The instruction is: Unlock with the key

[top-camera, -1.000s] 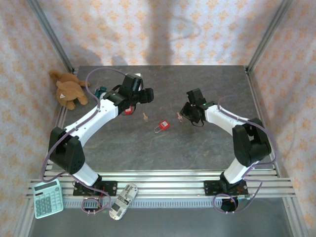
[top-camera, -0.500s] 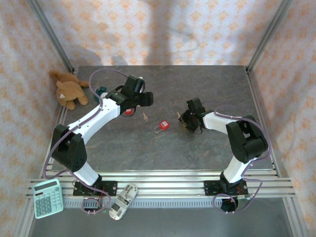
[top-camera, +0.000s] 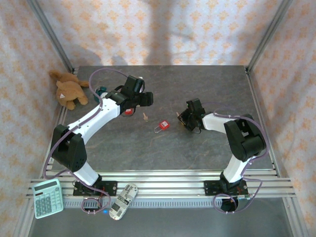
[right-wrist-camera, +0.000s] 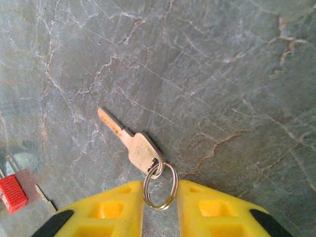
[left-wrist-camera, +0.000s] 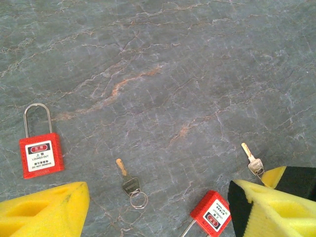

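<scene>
Two red padlocks lie on the grey stone table: one mid-table, one under my left arm. A loose key rests between them. My left gripper hovers open; its wrist view shows a padlock, a ringed key, the other padlock and a second key. My right gripper is low on the table, its yellow fingers on either side of the split ring of a flat-lying key. That gripper is closing on the ring.
A brown plush toy and a teal object sit at the far left. A calculator and a white handset lie on the near rails. Patterned walls enclose the table on three sides.
My right gripper has dropped lower and shifted slightly left onto the key, and its jaws have narrowed around the ring. The left arm has barely moved.
</scene>
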Controlling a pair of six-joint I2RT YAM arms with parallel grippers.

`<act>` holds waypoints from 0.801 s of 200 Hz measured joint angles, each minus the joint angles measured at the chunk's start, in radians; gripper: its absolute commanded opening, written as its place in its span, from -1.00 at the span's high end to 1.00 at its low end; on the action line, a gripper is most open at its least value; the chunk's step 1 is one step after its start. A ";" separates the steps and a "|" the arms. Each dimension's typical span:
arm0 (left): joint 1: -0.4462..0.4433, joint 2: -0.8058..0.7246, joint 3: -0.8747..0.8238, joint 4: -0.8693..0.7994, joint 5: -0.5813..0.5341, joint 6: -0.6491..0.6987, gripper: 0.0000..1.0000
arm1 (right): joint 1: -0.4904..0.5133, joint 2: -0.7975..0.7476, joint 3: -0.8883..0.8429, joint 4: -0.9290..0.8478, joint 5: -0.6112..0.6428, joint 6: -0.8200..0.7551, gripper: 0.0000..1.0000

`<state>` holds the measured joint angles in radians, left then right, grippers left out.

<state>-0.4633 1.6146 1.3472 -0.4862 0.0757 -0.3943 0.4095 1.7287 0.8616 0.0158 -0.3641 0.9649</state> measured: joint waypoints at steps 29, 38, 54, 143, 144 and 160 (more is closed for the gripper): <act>0.000 0.000 0.000 0.000 0.000 0.001 -0.51 | 0.000 0.000 -0.001 0.006 0.001 0.004 0.64; 0.000 0.000 0.000 0.000 0.000 0.001 -0.51 | 0.000 0.000 -0.001 0.008 0.001 0.005 0.65; 0.000 0.000 0.000 0.000 0.000 0.001 -0.51 | 0.000 0.000 -0.001 0.008 0.001 0.004 0.66; 0.000 0.000 0.000 0.000 0.000 0.003 -0.52 | 0.000 -0.034 0.005 -0.053 0.043 -0.040 0.83; 0.000 0.000 0.000 0.000 0.000 0.003 -0.52 | 0.000 -0.034 0.005 -0.053 0.043 -0.042 0.83; 0.000 -0.001 0.000 0.001 0.000 0.004 -0.53 | 0.000 -0.048 0.017 -0.083 0.054 -0.064 0.85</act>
<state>-0.4633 1.6135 1.3472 -0.4854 0.0761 -0.3904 0.4095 1.6810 0.8787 -0.0673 -0.3103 0.9005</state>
